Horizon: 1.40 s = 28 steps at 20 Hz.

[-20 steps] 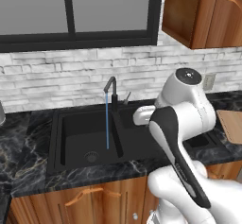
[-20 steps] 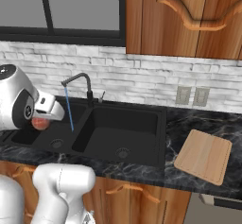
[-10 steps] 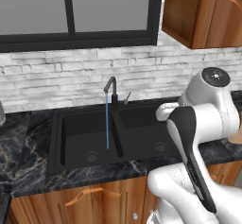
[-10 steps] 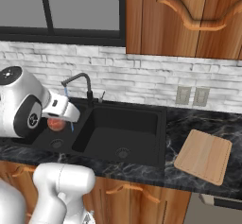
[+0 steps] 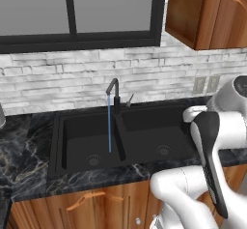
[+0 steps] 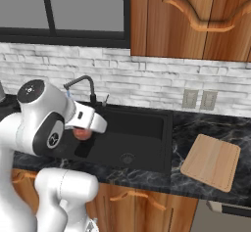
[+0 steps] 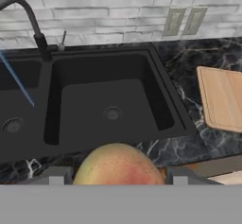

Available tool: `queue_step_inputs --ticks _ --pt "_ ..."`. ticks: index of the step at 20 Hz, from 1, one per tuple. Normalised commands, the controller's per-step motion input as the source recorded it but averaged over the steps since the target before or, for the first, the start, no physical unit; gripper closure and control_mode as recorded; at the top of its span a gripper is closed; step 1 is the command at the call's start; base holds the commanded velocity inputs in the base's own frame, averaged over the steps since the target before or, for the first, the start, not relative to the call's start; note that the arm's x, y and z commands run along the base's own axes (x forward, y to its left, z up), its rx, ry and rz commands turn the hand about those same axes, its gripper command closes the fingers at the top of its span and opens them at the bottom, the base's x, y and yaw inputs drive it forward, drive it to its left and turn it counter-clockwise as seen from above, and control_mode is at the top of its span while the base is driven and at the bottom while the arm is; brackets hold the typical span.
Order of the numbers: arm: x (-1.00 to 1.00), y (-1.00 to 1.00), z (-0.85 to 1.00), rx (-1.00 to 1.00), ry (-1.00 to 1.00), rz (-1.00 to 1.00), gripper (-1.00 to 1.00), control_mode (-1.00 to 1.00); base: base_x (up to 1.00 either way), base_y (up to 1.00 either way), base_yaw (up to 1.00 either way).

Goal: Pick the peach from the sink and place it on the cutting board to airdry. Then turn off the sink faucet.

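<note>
Light: you get even, bright, diffuse render light; source direction can't be told.
Shadows: soft, faint, inside the sink (image 5: 120, 136) basins.
Glare: none.
Focus: slightly soft, blocky throughout.

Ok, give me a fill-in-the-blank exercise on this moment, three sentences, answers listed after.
1. The hand is shut on the ____, held above the sink.
2. A thin stream of ____ runs from the sink faucet into the left basin.
3. The cutting board lies on the counter to the ____ of the sink, in the right base view.

Missing words: peach; water; right
</note>
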Motion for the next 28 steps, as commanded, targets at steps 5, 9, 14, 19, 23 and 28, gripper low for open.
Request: queue_step_inputs --ticks 5,9,14,19,23,28 --pt "0.0 -0.65 0.0 0.0 0.0 -0.07 1.0 -1.0 0.0 0.0 0.0" --pt "0.0 -0.63 0.0 0.0 0.0 -0.07 1.0 -1.0 0.0 0.0 0.0" --pt "0.0 -0.68 0.0 0.0 0.0 -0.06 1.0 -1.0 0.0 0.0 0.0" --pt "0.0 -0.7 0.0 0.0 0.0 -0.06 1.0 -1.0 0.0 0.0 0.0" --pt "0.01 -0.71 0.0 0.0 0.0 -0.06 1.0 -1.0 0.0 0.0 0.0" --pt "0.1 -0.67 -0.02 0.0 0.0 -0.05 1.0 -1.0 0.0 0.0 0.0"
